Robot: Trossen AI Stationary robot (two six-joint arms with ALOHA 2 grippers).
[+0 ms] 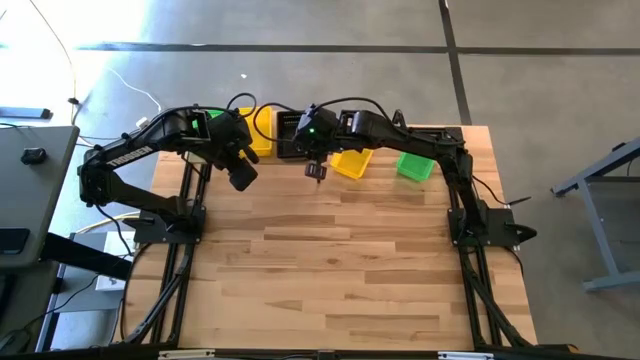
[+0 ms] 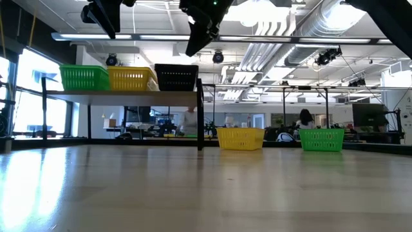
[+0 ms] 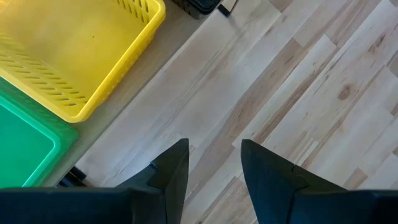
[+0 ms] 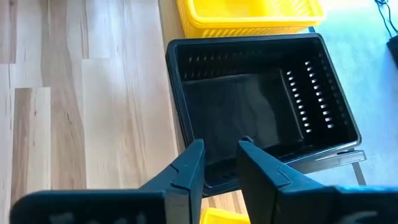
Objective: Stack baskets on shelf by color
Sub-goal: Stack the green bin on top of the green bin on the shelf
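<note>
- Bare wood bench [image 2: 193, 193] fills the low view's foreground, nearest the camera.
- Shelf [image 2: 122, 95] stands at the bench's far edge; three baskets sit on its board in a row: green basket [image 2: 84, 77] at the outer end, yellow basket [image 2: 131, 78] in the middle, black basket [image 2: 176, 77] at the end nearest the bench centre.
- Right gripper [image 4: 219, 165] hangs over bare wood in front of the black basket on the shelf, just short of its near wall. Jaws stand a narrow gap apart and hold nothing; the basket rests on the board.
- Left gripper [image 3: 214, 168] hovers just beside the shelf on the bench side, over bare wood, next to the yellow basket's corner. Jaws parted, empty.
- A second yellow basket [image 1: 351, 162] lies on the bench beside the shelf's black-basket end, skewed to the bench edge.
- A second green basket [image 1: 414, 165] lies on the bench beyond that yellow one, farther from the shelf, also skewed; the two are apart.
- Whether the shelf baskets are single or stacked: cannot tell.
- A seated person [image 2: 304, 120] shows in the room well behind the shelf.
</note>
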